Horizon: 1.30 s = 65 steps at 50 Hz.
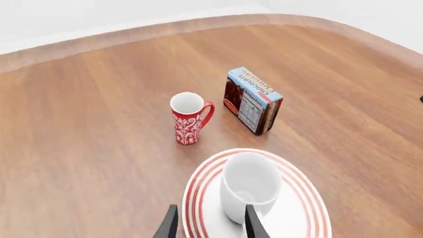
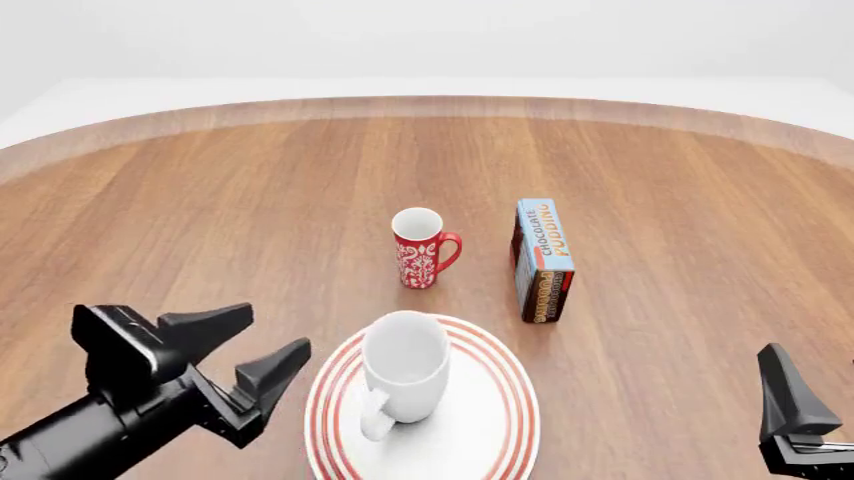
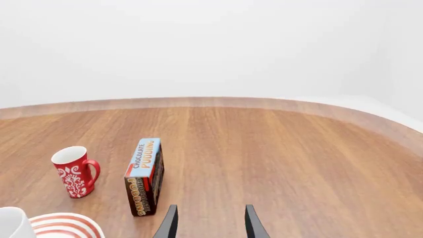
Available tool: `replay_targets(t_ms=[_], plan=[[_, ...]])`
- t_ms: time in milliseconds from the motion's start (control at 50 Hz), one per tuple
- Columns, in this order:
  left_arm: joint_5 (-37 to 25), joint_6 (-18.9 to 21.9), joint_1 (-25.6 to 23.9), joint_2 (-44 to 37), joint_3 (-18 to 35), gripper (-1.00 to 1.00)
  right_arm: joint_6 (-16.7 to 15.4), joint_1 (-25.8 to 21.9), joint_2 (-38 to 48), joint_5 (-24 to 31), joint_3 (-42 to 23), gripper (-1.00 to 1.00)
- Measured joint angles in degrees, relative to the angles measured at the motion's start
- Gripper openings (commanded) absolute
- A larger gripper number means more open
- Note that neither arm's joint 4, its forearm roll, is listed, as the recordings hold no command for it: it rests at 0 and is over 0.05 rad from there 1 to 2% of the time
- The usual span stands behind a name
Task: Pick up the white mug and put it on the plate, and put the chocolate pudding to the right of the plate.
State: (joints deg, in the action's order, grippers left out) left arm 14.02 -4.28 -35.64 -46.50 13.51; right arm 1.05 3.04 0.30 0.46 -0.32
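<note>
white mug (image 2: 404,362) sits upright on the plate (image 2: 501,420), handle toward you, so that half looks done. chocolate pudding (image 2: 545,260) stands on its edge beyond the plate's far right side, near it but apart (arguably more behind than beside), so you likely need to move it to the plate's right. red mug (image 2: 422,247) stands just left of the box, close enough to bump if you approach from that side. left gripper (image 2: 234,365) hangs beside the plate's left rim, jaws spread, holding nothing. right gripper (image 3: 209,223) sits low at the near right, fingers apart and empty, with bare table (image 2: 694,250) between it and the box.
</note>
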Motion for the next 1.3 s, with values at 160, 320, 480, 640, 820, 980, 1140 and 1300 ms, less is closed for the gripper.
replay_targets(t_ms=[160,320,480,640,820,980,1140,1300], plan=[[-6.8,2.5,6.0,9.6,0.8,1.0,0.0,0.0,0.0,0.0,0.0,1.0],[-11.0,4.2,13.4,18.4,0.3,1.0,0.0,0.0,0.0,0.0,0.0,1.0],[-13.3,4.5,22.2,26.6,-2.5,1.0,-0.1,0.0,0.0,0.0,0.0,1.0],[-15.2,3.6,31.7,35.1,-5.9,1.0,-0.1,0.0,0.0,0.0,0.0,1.0],[-14.9,3.2,40.0,41.2,-10.1,1.0,-0.1,-0.1,0.0,-0.1,0.0,1.0],[-13.6,3.0,44.8,44.1,-11.6,1.0,-0.2,-0.1,0.0,-0.1,0.0,1.0],[-11.4,4.4,47.5,45.4,-12.1,1.0,-0.3,-0.1,-0.1,-0.1,0.0,1.0],[-9.7,5.8,48.9,46.0,-12.3,1.0,-0.5,-0.1,-0.1,-0.1,0.0,1.0]])
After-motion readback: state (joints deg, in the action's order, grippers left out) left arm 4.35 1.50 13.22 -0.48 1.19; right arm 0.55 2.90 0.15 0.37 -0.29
